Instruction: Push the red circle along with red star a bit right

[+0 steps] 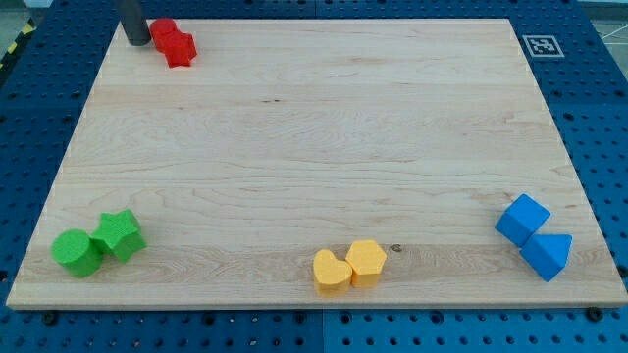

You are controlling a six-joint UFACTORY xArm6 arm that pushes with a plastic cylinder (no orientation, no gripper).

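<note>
The single camera view looked down on a pale wooden bench resting on a blue pegboard. At the view's top left, the red circle and the red star sat touching each other, the circle nearer the top edge and the star just below and to its right. My tip, the lower end of a dark rod, stood just to the left of the red circle, very close or touching; which could not be told. There were no fingers on this arm, so nothing was gripped. Both red blocks looked small, rigid and light, likely to slide easily on smooth wood and to pivot if pushed off-centre, so contact belonged on the circle's left side, in line with the pair. The rod's upper part was cut off by the frame, and the circle's outline was hard to make out.
</note>
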